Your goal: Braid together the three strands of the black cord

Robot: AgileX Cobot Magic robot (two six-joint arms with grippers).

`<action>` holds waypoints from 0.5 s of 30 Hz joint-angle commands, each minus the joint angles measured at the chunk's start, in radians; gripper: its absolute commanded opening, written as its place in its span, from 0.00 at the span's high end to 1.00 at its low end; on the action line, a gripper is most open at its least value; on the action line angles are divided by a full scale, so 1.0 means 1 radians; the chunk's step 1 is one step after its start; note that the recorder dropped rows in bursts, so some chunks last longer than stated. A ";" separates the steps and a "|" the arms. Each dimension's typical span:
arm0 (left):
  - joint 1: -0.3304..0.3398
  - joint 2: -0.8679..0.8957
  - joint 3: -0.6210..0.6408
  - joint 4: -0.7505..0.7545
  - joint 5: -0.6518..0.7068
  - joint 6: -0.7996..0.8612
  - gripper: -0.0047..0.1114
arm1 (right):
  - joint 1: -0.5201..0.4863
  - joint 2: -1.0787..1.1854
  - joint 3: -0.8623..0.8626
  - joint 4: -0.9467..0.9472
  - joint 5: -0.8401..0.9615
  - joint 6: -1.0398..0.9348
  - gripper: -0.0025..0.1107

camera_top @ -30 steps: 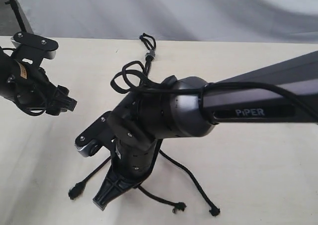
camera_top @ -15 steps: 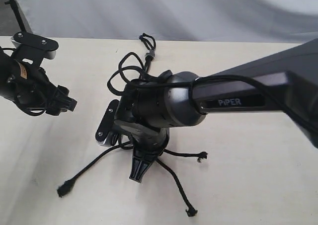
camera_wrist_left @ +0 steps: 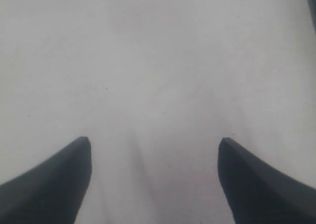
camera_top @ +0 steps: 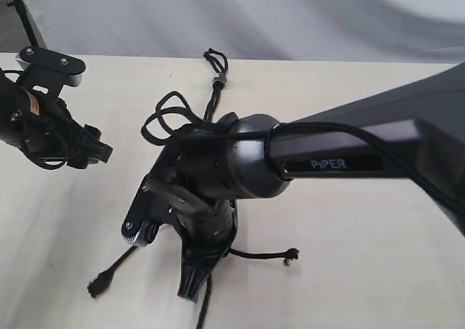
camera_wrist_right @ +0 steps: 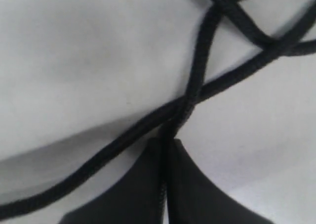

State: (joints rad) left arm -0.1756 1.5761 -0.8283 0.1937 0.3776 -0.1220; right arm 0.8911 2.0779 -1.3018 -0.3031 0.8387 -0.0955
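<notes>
The black cord lies on the table, its small loop (camera_top: 215,57) and grey band (camera_top: 220,78) at the far side. My right arm reaches across the middle and hides where the three strands split. My right gripper (camera_top: 190,291) (camera_wrist_right: 167,141) is shut on one strand (camera_wrist_right: 197,75), which trails off the near edge (camera_top: 203,311). A second strand (camera_wrist_right: 98,155) crosses just beyond the fingertips. One strand ends in a knot on the left (camera_top: 96,285), another on the right (camera_top: 290,254). My left gripper (camera_top: 94,151) (camera_wrist_left: 154,145) hangs open over bare table, far left.
Smooth black arm cables (camera_top: 166,117) loop over the right wrist near the cord. The cream table (camera_top: 363,256) runs back to a grey cloth backdrop (camera_top: 290,17). The right arm's long link (camera_top: 378,144) spans the right half of the scene.
The right gripper has swung from the near left to the middle, then toward the near edge, dragging its strand. The loose ends have shifted; one has swung out to the right. The left arm is still.
</notes>
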 commanded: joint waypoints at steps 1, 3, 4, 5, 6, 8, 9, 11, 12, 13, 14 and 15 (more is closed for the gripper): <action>0.003 -0.008 0.007 0.001 -0.001 -0.005 0.37 | 0.021 -0.019 0.012 0.076 0.003 -0.031 0.98; 0.003 -0.008 0.007 0.001 -0.001 -0.005 0.37 | 0.019 -0.039 0.012 0.076 -0.003 -0.030 0.98; 0.003 -0.008 0.007 0.001 -0.001 -0.005 0.37 | 0.019 -0.050 0.012 0.076 -0.003 -0.030 0.98; 0.003 -0.008 0.007 0.001 -0.001 -0.005 0.37 | 0.019 -0.057 0.012 0.076 -0.003 -0.030 0.98; 0.003 -0.008 0.007 0.001 -0.001 -0.005 0.37 | 0.019 -0.064 0.012 0.076 -0.011 -0.030 0.98; 0.003 -0.008 0.007 0.001 -0.001 -0.005 0.37 | 0.019 -0.070 0.012 0.075 -0.018 -0.030 0.98; 0.003 -0.008 0.007 0.001 -0.001 -0.005 0.37 | 0.019 -0.073 0.012 0.072 -0.018 -0.030 0.98; 0.003 -0.008 0.007 0.001 -0.001 -0.005 0.37 | 0.019 -0.076 0.012 0.059 -0.014 -0.030 0.98; 0.003 -0.008 0.007 0.001 0.001 -0.005 0.37 | 0.019 -0.081 0.012 0.050 -0.004 -0.030 0.98; 0.003 -0.008 0.007 0.001 0.001 -0.005 0.37 | 0.019 -0.088 0.012 0.035 0.009 -0.030 0.98; 0.003 -0.008 0.007 0.001 0.001 -0.005 0.37 | 0.019 -0.099 0.012 0.024 0.014 -0.021 0.98; 0.003 -0.008 0.007 0.001 0.001 -0.005 0.37 | 0.019 -0.111 0.012 0.011 0.016 -0.010 0.98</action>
State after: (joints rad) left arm -0.1756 1.5761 -0.8283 0.1937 0.3776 -0.1220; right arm 0.9095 2.0040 -1.2910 -0.2558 0.8364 -0.1120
